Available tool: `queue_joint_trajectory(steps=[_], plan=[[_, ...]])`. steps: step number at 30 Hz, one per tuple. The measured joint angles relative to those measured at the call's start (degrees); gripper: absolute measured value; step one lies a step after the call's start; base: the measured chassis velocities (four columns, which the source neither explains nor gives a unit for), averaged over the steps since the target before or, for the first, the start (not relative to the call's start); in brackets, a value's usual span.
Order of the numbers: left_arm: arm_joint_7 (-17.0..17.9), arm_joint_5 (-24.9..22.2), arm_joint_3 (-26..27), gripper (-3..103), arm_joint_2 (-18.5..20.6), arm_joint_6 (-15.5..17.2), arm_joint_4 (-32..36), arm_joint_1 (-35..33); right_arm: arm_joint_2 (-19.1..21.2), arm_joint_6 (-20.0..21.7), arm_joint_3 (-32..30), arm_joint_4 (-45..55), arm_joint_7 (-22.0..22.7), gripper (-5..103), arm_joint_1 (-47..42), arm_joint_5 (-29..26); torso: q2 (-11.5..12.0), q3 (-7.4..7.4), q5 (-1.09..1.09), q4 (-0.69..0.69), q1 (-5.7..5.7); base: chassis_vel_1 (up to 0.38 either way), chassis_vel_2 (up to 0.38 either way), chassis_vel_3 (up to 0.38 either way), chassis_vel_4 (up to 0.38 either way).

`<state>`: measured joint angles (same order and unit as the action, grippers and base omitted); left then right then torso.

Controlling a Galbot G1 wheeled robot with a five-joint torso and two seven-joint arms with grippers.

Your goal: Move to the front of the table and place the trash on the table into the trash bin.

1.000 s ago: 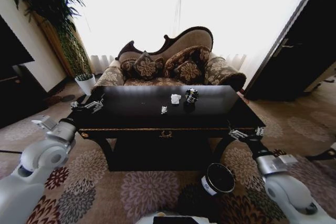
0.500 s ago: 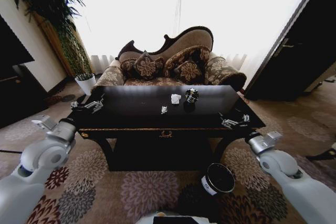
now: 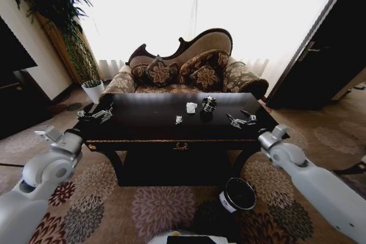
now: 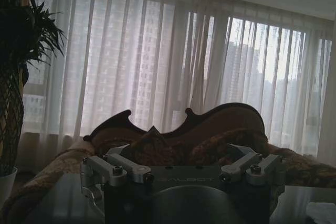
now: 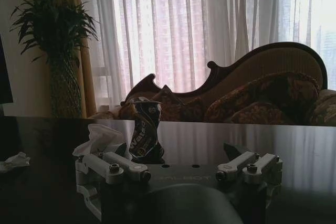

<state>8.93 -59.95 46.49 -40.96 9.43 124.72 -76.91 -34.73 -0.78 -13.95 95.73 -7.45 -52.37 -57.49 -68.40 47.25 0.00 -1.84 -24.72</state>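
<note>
The glossy black table (image 3: 143, 115) stands right in front of me. Near its middle lie a white paper wad (image 3: 191, 107), a tiny white scrap (image 3: 178, 119) and a crushed black-and-silver can (image 3: 209, 104). My right gripper (image 3: 240, 119) hovers open over the tabletop, a short way right of the can, with nothing in it. The right wrist view looks across the table (image 5: 273, 140) at the can (image 5: 145, 129), the wad (image 5: 100, 136) and the scrap (image 5: 14, 161). My left gripper (image 3: 96, 115) hangs open at the table's left end. The black trash bin (image 3: 237, 195) stands on the carpet before the table.
A patterned sofa (image 3: 183, 72) with cushions sits just behind the table. A tall plant in a white pot (image 3: 93, 91) stands at the back left, and a dark door (image 3: 320, 61) is on the right. Flowered carpet surrounds the table.
My right arm has swung up from beside the table's front right corner and inward over the tabletop, nearer the can. The left arm and the trash have not moved.
</note>
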Motion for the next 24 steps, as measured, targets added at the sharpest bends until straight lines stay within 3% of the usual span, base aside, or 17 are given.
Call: queue_joint_trajectory(steps=[24], plan=[[0.0, 0.0, 0.0, 100, 0.0, 0.0, 0.0, 0.0, -2.6, -2.6, 22.9, -16.6, -3.2, 100, 24.2, -0.3, 0.0, 0.0, 0.0, -0.01, 0.0, 0.0, 0.0, 0.0, 0.0]])
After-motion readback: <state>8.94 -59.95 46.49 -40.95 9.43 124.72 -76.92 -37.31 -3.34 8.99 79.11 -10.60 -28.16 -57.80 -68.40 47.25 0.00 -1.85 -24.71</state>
